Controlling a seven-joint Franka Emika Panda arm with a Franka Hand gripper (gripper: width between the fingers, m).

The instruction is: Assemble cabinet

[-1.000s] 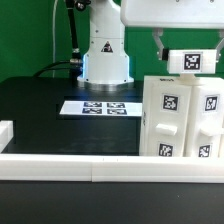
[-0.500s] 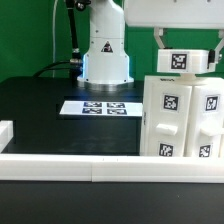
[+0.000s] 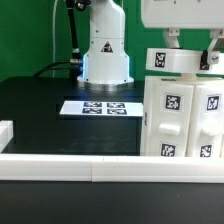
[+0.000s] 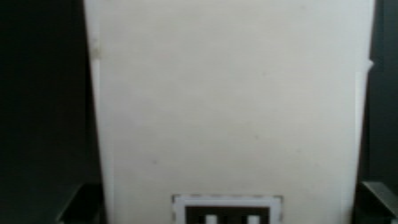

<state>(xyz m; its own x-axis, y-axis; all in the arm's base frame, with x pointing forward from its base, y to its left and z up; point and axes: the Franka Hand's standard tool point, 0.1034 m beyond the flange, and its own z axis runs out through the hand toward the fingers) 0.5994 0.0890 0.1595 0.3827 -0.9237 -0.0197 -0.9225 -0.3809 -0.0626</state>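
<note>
The cabinet body (image 3: 184, 122), a tall white box with tags on its front, stands at the exterior view's right. My gripper (image 3: 193, 50) is above it, shut on a small white tagged cabinet panel (image 3: 182, 63) that sits level at the top of the body. In the wrist view this panel (image 4: 222, 100) fills the picture, with its tag (image 4: 231, 210) near the jaws. My gripper (image 4: 222, 208) has one dark finger (image 4: 71, 205) at each side of the panel. Whether the panel touches the body is not clear.
The marker board (image 3: 98, 107) lies flat on the black table in front of the arm's white base (image 3: 105, 55). A long low white rail (image 3: 70, 165) runs along the near edge, with a short raised end (image 3: 5, 132) at the exterior view's left.
My gripper has turned the panel partway round over the cabinet body. The panel's tag now shows nearer its left end.
</note>
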